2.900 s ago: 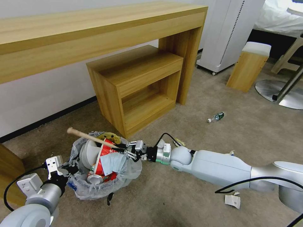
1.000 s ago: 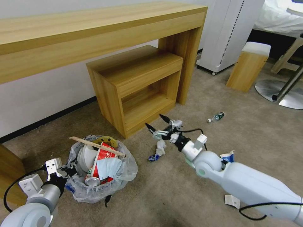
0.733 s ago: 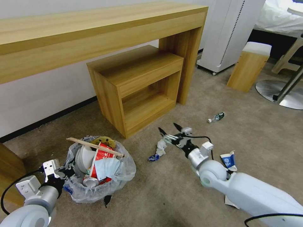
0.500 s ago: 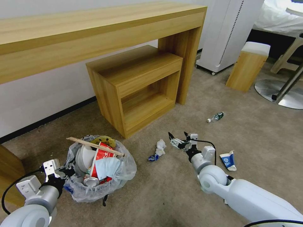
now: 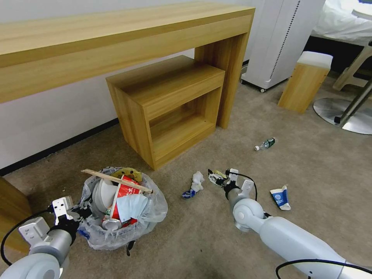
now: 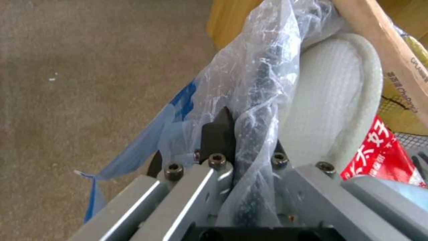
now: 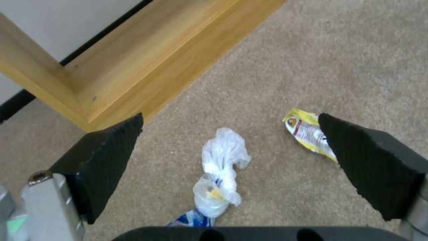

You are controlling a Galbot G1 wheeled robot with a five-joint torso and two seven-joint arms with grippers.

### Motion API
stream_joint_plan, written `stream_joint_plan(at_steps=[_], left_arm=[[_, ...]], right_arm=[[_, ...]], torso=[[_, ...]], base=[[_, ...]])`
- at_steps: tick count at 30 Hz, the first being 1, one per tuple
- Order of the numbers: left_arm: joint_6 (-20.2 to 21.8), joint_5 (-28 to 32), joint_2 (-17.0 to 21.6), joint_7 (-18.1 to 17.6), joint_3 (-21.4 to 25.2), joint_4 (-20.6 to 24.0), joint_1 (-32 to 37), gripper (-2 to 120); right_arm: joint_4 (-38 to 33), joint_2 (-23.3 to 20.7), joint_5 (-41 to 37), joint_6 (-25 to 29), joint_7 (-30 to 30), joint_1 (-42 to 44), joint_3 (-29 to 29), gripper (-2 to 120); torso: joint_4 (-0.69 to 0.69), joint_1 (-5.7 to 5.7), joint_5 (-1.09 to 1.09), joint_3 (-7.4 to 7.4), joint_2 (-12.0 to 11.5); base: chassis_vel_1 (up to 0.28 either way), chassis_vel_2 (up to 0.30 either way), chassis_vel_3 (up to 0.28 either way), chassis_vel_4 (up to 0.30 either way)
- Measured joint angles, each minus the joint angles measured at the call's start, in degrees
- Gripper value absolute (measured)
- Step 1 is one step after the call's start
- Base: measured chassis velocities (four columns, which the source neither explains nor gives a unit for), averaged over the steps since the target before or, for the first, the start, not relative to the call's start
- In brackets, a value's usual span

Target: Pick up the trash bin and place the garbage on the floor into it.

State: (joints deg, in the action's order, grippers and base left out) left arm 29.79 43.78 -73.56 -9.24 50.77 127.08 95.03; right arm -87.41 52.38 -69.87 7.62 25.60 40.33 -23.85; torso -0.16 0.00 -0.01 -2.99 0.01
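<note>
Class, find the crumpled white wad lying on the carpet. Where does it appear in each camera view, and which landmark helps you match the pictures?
Head view: crumpled white wad at centre, on the carpet, just left of the right gripper.
Right wrist view: low centre, between the open fingers.
Left wrist view: faces the trash bin instead, clamped by the left gripper.
Shared landmark: the wooden cabinet base corner.

The left gripper (image 6: 240, 157) has its grey metal jaws closed on the dark rim of the small round trash bin (image 6: 263, 100), pinching its clear crinkly plastic liner. At 3 o'clock of the rim sit a white textured slipper (image 6: 334, 100), a pale wooden stick (image 6: 383, 43) and a red printed wrapper (image 6: 379, 150). Beige short-pile carpet floor (image 6: 89, 67) spreads toward 9 o'clock.
</note>
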Motion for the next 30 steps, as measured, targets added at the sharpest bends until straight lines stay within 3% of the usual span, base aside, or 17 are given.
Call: stream_joint_plan(at_steps=[12, 25, 30], left_arm=[[0.0, -0.47, 0.47, 0.0, 0.36, -1.42, 0.18, 1], [-0.08, 0.14, 1.42, 0.03, 0.06, -0.68, 0.34, 1], [-0.15, 0.17, 1.39, 0.25, -0.22, -0.59, 0.4, 1]], right_arm=[[1.33, 1.41, 0.74, -0.2, -0.1, -0.39, -0.43, 100], [9.05, 9.69, -0.72, -2.17, 3.99, -0.6, -0.61, 100], [15.06, 14.46, -0.72, -2.28, 3.53, -1.91, -0.44, 100]], torso=[[0.01, 0.0, 0.01, 0.0, 0.0], [0.0, 0.0, 0.0, 0.01, 0.0], [0.0, 0.0, 0.0, 0.0, 0.0]], base=[[0.0, 0.0, 0.0, 0.0], [0.0, 0.0, 0.0, 0.0], [0.0, 0.0, 0.0, 0.0]])
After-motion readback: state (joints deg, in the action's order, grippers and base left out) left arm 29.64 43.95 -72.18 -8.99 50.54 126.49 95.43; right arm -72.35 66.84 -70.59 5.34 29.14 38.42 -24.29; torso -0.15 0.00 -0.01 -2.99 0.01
